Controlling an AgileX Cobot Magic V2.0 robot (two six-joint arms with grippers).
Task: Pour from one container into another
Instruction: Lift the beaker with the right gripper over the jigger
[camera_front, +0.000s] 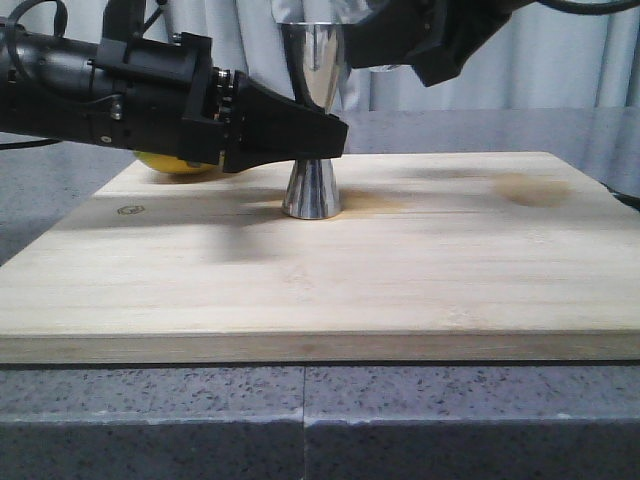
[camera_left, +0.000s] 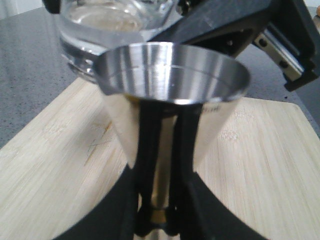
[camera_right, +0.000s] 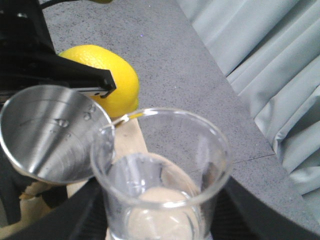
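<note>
Jigger (camera_front: 313, 120) stands upright on the wooden board (camera_front: 400, 280), toward the board's far edge, about midway along it. Left gripper (camera_front: 325, 135) comes in from the board's left side and is clamped narrow on the jigger's waist; the left wrist view shows both black fingers (camera_left: 185, 165) pressed against the gold band, axis vertical.

Right gripper (camera_front: 425, 45) holds the glass beaker (camera_right: 160, 175) up at the jigger's mouth, on its right and slightly behind. Jaws closed around the beaker body, though the contact itself is hidden in all views.

Key relation: beaker lip sits just beside and marginally above the jigger rim, spout side toward the cup. Whether the two rims touch cannot be told.

Right wrist view only: droplets on the jigger's inner wall, cup otherwise looks nearly dry; clear liquid visible in the beaker. Also a lemon (camera_right: 107, 80) behind the left gripper, near the board's far left corner. Front view hides the beaker almost entirely behind the arm.

Judgement: pour is either finishing or barely begun; tilt toward the jigger decides it.
</note>
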